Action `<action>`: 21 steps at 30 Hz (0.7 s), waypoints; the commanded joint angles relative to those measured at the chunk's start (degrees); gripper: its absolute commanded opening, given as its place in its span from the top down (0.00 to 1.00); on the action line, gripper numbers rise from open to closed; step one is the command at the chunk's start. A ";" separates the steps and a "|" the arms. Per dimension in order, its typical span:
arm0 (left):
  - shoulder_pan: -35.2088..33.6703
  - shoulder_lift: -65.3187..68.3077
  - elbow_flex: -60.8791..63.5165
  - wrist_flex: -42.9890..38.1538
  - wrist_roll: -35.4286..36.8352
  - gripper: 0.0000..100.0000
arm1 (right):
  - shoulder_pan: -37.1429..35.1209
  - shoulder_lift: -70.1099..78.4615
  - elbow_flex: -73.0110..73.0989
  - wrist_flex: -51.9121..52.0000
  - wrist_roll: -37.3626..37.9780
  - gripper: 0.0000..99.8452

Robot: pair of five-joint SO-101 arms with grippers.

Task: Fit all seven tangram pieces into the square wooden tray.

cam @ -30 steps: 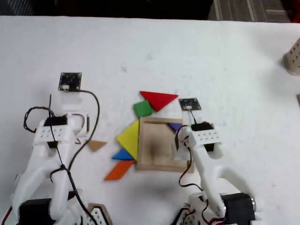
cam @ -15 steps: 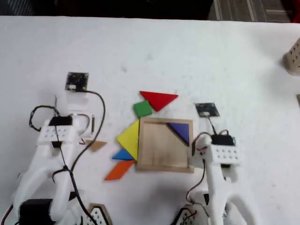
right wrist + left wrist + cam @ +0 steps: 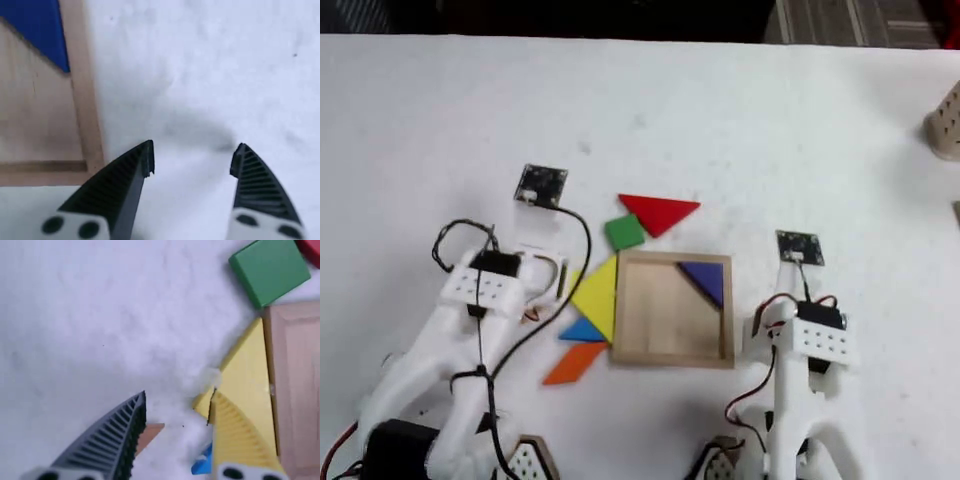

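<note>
The square wooden tray (image 3: pixel 670 352) lies mid-table with a dark blue triangle (image 3: pixel 706 281) in its far right corner. Beyond the tray lie a red triangle (image 3: pixel 658 212) and a green square (image 3: pixel 625 232). The yellow triangle (image 3: pixel 597 298), small blue triangle (image 3: pixel 582 330) and orange parallelogram (image 3: pixel 574 363) lie against or near the tray's left side. My left gripper (image 3: pixel 175 407) is open over bare table, one finger above the yellow triangle's (image 3: pixel 250 390) corner. A tan triangle (image 3: pixel 148 434) peeks from under its other finger. My right gripper (image 3: pixel 194 152) is open over bare table beside the tray's right rim (image 3: pixel 82 100).
A perforated wooden object (image 3: pixel 945 125) stands at the far right edge. Loose black cables (image 3: pixel 575 250) trail from the left arm near the yellow triangle. The table's far edge runs along the top, with open white surface in between.
The right arm has drawn back out of the tray to its right, leaving the dark blue triangle in the corner. The left arm has swung right toward the yellow triangle, covering the tan triangle.
</note>
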 commanded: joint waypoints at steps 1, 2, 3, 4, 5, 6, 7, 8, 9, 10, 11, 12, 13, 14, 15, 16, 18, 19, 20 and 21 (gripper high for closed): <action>0.92 -2.42 -0.44 0.09 1.32 0.76 | 3.03 1.98 -0.35 -2.33 2.20 0.76; 0.92 -2.33 -0.44 0.09 1.41 0.76 | 3.30 2.68 -0.35 -2.68 3.08 0.76; 0.92 -2.33 -0.44 0.00 1.49 0.76 | 3.47 3.38 -0.53 -2.68 3.69 0.76; 0.92 -2.33 -0.44 0.00 1.49 0.76 | 3.47 4.09 -0.53 -2.68 3.96 0.75; 0.92 -2.33 -0.44 0.00 1.58 0.76 | 3.47 4.62 -0.62 -2.86 4.04 0.75; 0.92 -2.33 -0.44 0.00 1.58 0.76 | 3.38 5.23 -0.62 -3.38 4.13 0.75; 0.92 -2.33 -0.35 0.00 1.58 0.76 | 3.38 5.58 -0.62 -3.91 4.13 0.75; 0.92 -2.33 -0.35 0.00 1.58 0.76 | 3.38 6.02 -0.62 -4.26 4.13 0.75; 0.92 -2.33 -0.35 0.44 1.58 0.76 | 3.38 6.20 -0.62 -4.26 4.13 0.75; 0.92 -2.33 -0.26 0.62 1.58 0.76 | 3.30 6.29 -0.62 -4.26 4.13 0.75; 0.92 -2.33 -0.26 1.58 1.32 0.76 | 3.30 6.29 -0.62 -4.26 4.13 0.75; 0.92 -2.59 -0.26 2.81 1.23 0.76 | 3.30 6.37 -0.62 -4.26 4.13 0.75; 1.01 -2.68 -0.26 4.13 1.14 0.76 | 3.30 6.37 -0.62 -4.26 4.13 0.75; 1.10 -2.77 -0.35 5.19 0.97 0.76 | 3.30 6.37 -0.62 -4.35 4.13 0.75; 1.10 -2.77 -0.35 6.15 -0.09 0.76 | 3.30 6.37 -0.62 -4.35 4.13 0.75; 1.01 -2.77 -0.35 6.86 -1.85 0.76 | 3.30 6.37 -0.62 -4.35 4.13 0.75; 1.01 -2.77 -0.35 8.62 -6.07 0.76 | 3.30 6.37 -0.62 -4.35 4.13 0.75; 1.01 -2.86 -0.35 9.49 -7.74 0.76 | 3.30 6.37 -0.62 -4.35 4.13 0.75; 1.10 -2.86 -0.44 10.55 -9.41 0.76 | 3.30 6.37 -0.62 -4.35 4.13 0.75; 1.19 -2.86 -0.70 11.69 -10.81 0.76 | 3.30 6.37 -0.62 -4.35 4.13 0.75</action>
